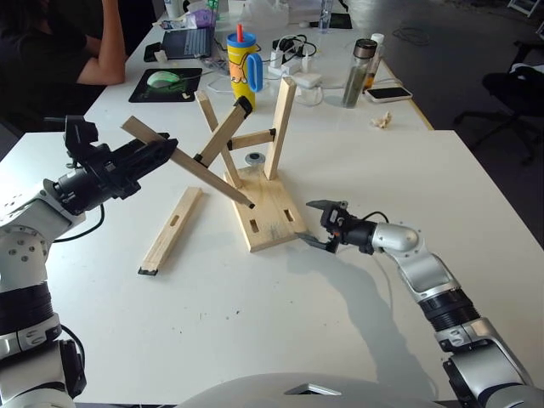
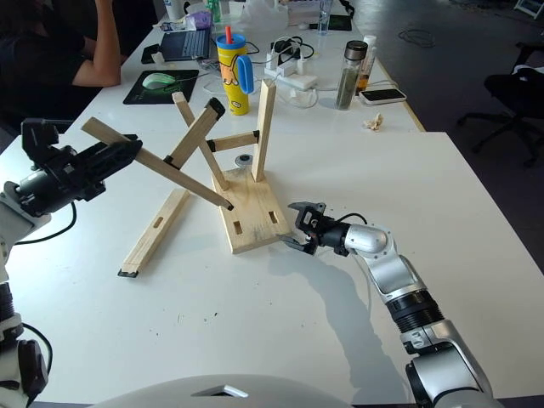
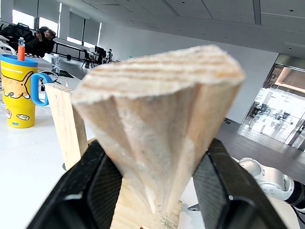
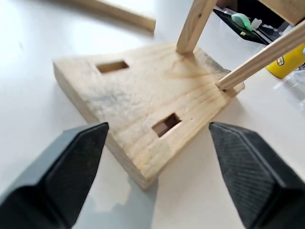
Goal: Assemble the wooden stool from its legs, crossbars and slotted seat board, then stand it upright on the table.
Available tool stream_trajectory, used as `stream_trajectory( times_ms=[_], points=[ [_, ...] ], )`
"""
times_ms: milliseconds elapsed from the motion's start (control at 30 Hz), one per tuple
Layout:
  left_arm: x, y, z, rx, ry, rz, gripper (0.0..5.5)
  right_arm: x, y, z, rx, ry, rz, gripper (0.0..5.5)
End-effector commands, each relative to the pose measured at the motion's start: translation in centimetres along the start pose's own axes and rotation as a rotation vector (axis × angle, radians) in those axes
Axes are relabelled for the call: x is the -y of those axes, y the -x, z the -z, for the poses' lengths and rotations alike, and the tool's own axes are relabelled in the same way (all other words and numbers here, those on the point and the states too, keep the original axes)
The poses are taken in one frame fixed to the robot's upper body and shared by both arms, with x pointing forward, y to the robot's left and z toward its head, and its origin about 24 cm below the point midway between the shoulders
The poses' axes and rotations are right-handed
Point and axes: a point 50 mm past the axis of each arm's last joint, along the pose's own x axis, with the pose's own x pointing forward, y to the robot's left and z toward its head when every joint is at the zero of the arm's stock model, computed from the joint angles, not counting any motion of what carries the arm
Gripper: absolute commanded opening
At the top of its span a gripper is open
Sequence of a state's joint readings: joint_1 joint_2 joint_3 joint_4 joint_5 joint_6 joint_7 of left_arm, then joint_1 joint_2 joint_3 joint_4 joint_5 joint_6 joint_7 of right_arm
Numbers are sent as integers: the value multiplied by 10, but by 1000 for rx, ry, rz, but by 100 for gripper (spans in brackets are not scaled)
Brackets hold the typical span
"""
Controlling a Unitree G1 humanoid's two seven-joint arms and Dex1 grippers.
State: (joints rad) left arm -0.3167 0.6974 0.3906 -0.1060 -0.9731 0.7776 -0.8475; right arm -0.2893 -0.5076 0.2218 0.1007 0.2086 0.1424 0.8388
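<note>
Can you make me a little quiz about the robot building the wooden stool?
1. True or false: the right gripper is shut on the seat board.
2. Which gripper holds the tilted leg? A) left gripper B) right gripper
3. How many empty slots show in the seat board?
Key: 1 false, it is open at the board's corner; 2 A; 3 two.
</note>
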Motion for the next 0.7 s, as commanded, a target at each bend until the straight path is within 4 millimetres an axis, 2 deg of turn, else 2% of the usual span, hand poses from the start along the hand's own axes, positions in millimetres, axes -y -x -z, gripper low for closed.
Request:
stream_trajectory(
  times_ms=[33,133,333,533,700],
  points=[
    [6,-8,11,-62,-57,29,202,4,-2,-20,208,-366,115,333],
    [5,-17,17,-107,-95,56,202,-2,-28,-6,125,-432,298,333],
    [1,-40,24,-189,-161,126,202,-25,-59,7,55,-478,374,333],
    [-2,-46,26,-253,-188,169,202,-39,-68,26,-31,-518,378,333],
    [-7,-48,17,-294,-241,182,202,-45,-67,36,-101,-492,345,333]
  ],
)
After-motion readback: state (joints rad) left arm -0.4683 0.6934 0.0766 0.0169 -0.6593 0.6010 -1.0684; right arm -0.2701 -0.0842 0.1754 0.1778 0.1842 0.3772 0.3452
